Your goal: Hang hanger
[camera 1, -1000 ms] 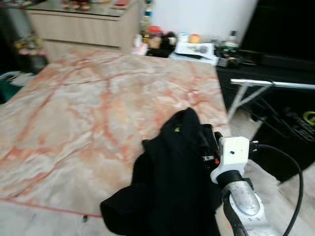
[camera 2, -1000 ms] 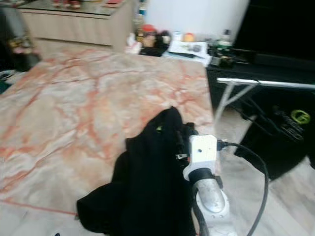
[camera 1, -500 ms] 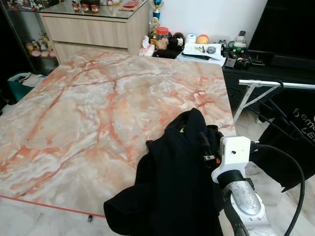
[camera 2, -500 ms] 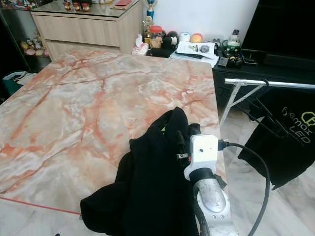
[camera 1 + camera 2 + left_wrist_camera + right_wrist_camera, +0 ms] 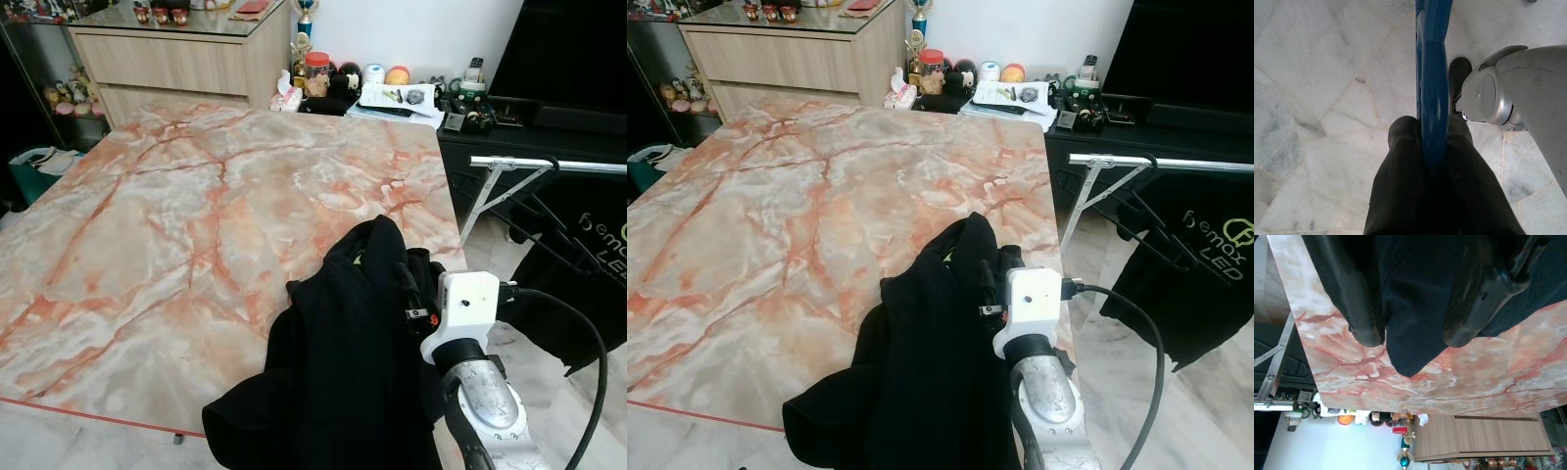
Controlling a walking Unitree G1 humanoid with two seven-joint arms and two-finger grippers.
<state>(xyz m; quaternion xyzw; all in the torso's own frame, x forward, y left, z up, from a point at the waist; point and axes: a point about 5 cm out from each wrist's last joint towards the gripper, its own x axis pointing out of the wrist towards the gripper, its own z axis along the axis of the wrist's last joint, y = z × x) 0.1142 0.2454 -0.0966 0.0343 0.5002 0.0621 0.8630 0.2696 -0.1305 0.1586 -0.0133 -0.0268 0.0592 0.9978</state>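
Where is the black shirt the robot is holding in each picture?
Left eye view: black shirt hangs at lower middle, beside the right gripper, over the marble table edge.
Right eye view: same, shirt at lower middle.
Left wrist view: not there; left gripper over floor tiles.
Right wrist view: shirt between the black fingers.
Shared landmark: the marble table.

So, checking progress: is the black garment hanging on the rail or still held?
Still held: the black garment drapes from the right end effector, beside the rail.
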